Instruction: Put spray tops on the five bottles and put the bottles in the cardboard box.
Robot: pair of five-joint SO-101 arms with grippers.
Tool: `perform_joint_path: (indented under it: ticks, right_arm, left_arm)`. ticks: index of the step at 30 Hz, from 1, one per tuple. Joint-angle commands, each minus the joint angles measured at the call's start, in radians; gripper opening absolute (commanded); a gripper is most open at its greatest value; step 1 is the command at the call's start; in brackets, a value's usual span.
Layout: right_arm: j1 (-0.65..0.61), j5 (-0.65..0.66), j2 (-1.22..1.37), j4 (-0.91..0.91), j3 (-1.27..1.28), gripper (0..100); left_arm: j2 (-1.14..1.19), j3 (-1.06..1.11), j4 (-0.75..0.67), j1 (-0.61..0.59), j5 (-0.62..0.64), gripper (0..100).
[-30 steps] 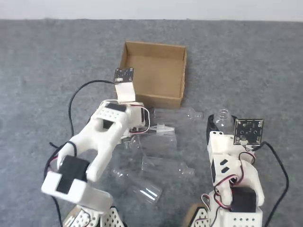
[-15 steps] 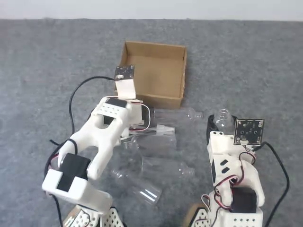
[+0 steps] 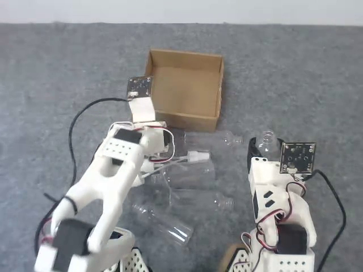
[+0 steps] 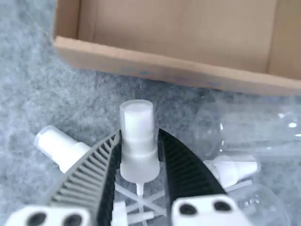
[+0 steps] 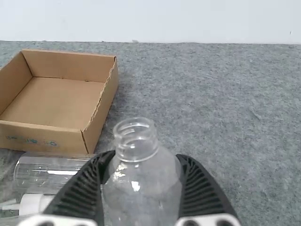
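My left gripper (image 4: 138,134) is shut on a white spray top (image 4: 137,141), held upright just short of the cardboard box's near wall (image 4: 141,63). Two more spray tops (image 4: 59,146) (image 4: 233,167) lie on the carpet on either side of it. In the high view the left arm (image 3: 122,156) stands near the box's (image 3: 193,120) front left corner. A spray top with its dip tube (image 3: 198,155) lies to its right. My right gripper (image 5: 143,160) is shut on an upright clear bottle (image 5: 138,174) with an open neck, also seen as bottle (image 3: 266,139).
Several clear bottles lie on the grey carpet between the arms: one along the box front (image 3: 218,137), others nearer (image 3: 190,173) (image 3: 201,199) (image 3: 164,224). A lying bottle (image 5: 51,172) sits below the box wall (image 5: 42,134). Open carpet stretches right of the box.
The left arm has swung left and pulled back a little, its wrist camera moving leftwards. The spray top with its tube on the carpet shifted slightly. The right arm kept still.
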Motion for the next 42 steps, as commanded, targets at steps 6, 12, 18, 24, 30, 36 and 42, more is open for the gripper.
perform_joint_path:
  ticks: [6, 12, 18, 24, 30, 36, 42]
  right_arm:
    - [-0.062, -0.006, -0.013, -0.015, -0.006, 1.3]
    - [-0.084, -0.003, -0.013, -0.025, 0.011, 1.3]
    - [-0.136, -0.003, -0.013, -0.025, 0.012, 1.2]
    - [-0.180, -0.003, -0.013, -0.025, 0.014, 0.9]
    - [-0.182, -0.003, -0.013, -0.025, 0.026, 0.9]
    - [-0.182, -0.003, -0.013, -0.062, 0.052, 0.9]
    - [-0.182, -0.003, -0.013, -0.140, 0.106, 0.9]
  left_arm:
    - [-0.296, 0.091, -0.052, -0.006, 0.002, 1]
    - [-0.419, 0.150, -0.072, -0.020, 0.002, 1]
    - [-0.565, 0.214, -0.132, -0.138, 0.008, 1]
    - [-0.736, 0.280, -0.152, -0.167, 0.008, 1]
    - [-0.888, 0.295, -0.150, -0.167, 0.008, 1]
    - [-0.985, 0.289, -0.152, -0.167, 0.005, 1]
    - [-1.040, 0.289, -0.232, -0.160, 0.005, 1]
